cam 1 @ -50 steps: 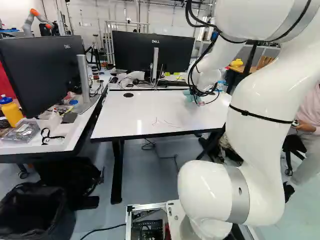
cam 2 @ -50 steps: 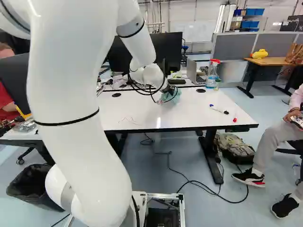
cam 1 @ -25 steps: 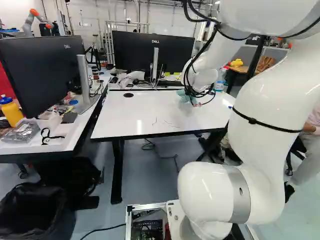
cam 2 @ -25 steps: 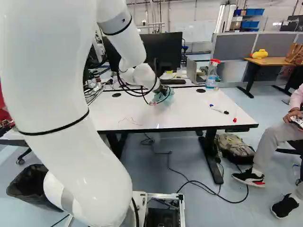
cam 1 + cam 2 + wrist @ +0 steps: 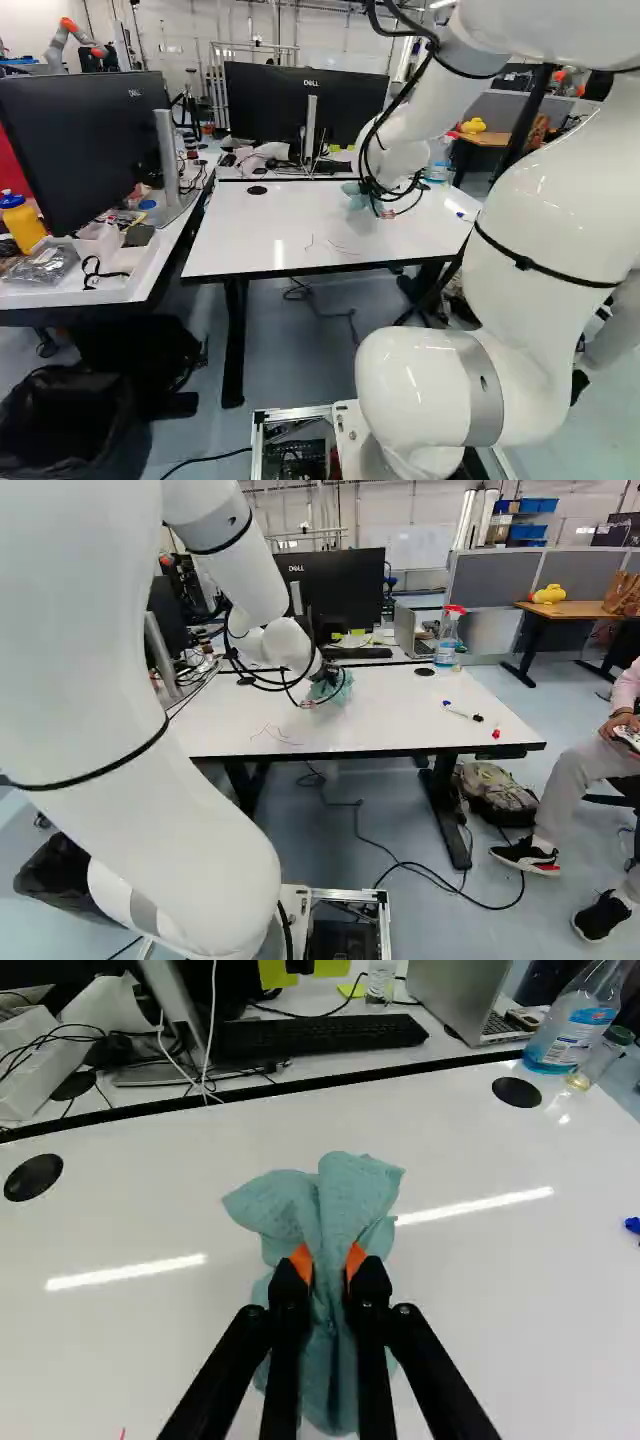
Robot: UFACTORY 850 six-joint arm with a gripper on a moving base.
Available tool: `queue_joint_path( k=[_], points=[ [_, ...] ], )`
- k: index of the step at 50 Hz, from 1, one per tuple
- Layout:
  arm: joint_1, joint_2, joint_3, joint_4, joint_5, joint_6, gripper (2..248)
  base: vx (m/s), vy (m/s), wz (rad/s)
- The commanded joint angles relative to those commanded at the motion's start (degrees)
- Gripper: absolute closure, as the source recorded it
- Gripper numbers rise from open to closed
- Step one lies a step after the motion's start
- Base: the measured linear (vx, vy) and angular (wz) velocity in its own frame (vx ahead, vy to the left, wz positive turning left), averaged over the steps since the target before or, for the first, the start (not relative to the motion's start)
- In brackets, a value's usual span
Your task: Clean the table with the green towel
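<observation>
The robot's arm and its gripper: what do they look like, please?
The arm is glossy white and rounded, with a grey joint band, thin black straps and looping black cables. The gripper is black, with two slim fingers and orange pads.

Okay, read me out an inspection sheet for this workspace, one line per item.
Surface: white table bears thin red lines near its front edge
Job's things: green towel, bunched
Clutter: white marker and small red item at the table's right in the right base view
Gripper: the gripper is closed on the towel
Cables: black cable on the floor; black cables along the arm
Surroundings: spray bottle near the table's far edge; keyboard and laptop beyond
</observation>
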Motion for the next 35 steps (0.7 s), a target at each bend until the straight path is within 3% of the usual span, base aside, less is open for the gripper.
queue_joint_path(
  k=[35],
  points=[
    [6.62,4.89,4.92,0.0,-0.12,0.0,195,0.0,0.0,0.0]
  ],
)
